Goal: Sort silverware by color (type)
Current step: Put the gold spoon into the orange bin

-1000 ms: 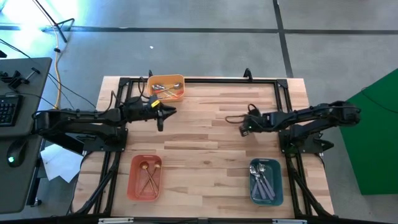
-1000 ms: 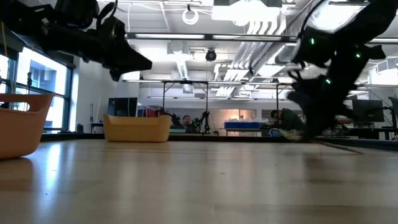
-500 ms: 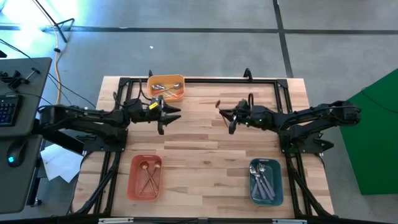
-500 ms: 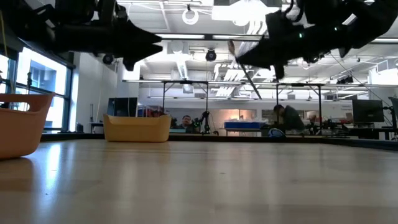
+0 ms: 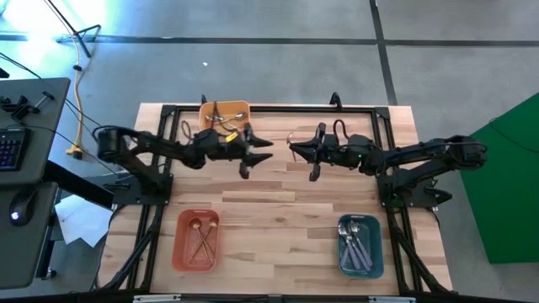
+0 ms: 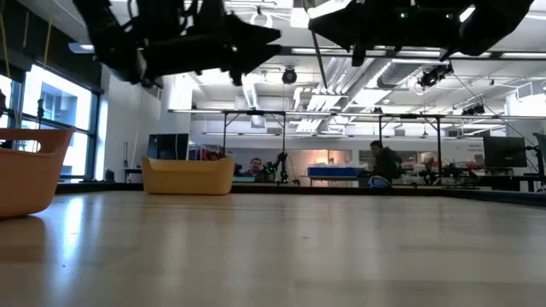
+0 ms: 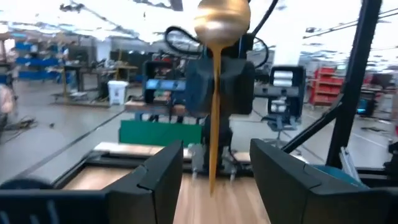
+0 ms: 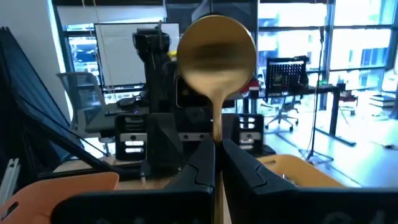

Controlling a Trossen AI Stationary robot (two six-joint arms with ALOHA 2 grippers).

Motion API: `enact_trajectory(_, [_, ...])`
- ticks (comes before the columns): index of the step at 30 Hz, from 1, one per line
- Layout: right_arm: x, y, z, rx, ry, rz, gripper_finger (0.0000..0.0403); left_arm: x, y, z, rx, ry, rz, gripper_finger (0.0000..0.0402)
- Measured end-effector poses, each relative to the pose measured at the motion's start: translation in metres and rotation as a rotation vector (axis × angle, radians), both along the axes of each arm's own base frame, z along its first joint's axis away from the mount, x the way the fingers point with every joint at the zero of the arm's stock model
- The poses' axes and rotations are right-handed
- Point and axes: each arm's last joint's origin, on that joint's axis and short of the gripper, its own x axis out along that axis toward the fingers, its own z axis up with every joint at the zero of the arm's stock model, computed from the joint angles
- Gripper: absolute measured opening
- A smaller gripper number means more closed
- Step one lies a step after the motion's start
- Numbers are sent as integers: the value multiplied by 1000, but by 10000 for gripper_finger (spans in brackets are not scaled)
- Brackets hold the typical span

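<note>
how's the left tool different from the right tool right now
Grip: the left tool is open and grips nothing, while the right tool is shut on the handle of an all-gold metal spoon, bowl upward.
Approach: the left tool reaches in from the left side, the right tool from the right.
Shared: both hang raised over the middle of the wooden table, pointing at each other.

left hand [image 5: 259, 151] left of desk [image 5: 286, 210] centre | right hand [image 5: 296, 150] just right of it, facing it, spoon [image 8: 216, 56] upright between its fingers | far-left bin [image 5: 224, 119] behind left arm | near-left bin [image 5: 197, 241] | near-right bin [image 5: 360, 247]
</note>
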Motion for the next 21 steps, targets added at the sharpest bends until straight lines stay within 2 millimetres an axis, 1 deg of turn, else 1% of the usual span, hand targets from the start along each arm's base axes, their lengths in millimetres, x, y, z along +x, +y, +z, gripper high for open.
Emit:
enact_trajectory(3, [5,0,2,-12,-9,26,1,19,5,6,10,-11,-25,179])
enact_trajectory(6, [9,0,5,-19,-19,33,1,34,9,8,8,-1,-66,179])
enact_trajectory(9, [11,0,7,-31,-36,31,1,44,12,9,5,11,-72,177])
enact_trajectory(12, [10,0,10,-42,-59,30,1,49,13,10,8,6,-75,178])
enact_trajectory(16, [10,0,10,-50,-67,44,1,52,12,20,37,-30,-84,178])
enact_trajectory(18, [10,0,10,-54,-67,43,1,55,11,25,34,-34,-122,176])
enact_trajectory(21, [9,0,12,-57,-88,43,0,62,11,31,38,-6,-138,169])
